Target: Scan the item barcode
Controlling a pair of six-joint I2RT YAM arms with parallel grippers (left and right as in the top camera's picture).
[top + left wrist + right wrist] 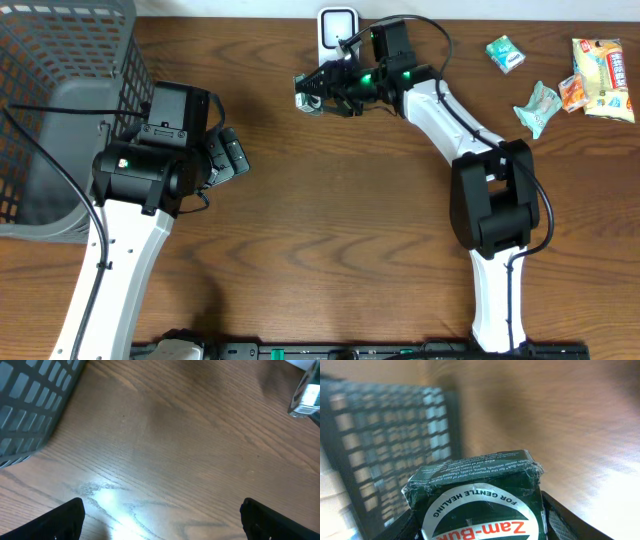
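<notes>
The left gripper (233, 155), fingers wide and empty, hovers over the brown wooden worktop (330, 220) while the right gripper (320, 90) pinches a small dark-green cardboard box (480, 495), likely light and crushable, by its sides near the white scanner (338, 25).

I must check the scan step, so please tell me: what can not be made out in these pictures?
1. Barcode: not seen on the green box; the right wrist view shows only label faces, cut by the bottom edge.
2. Scanner: overhead, too small to show whether it is lit.
3. Snack packets: overhead, print too small to read.
</notes>
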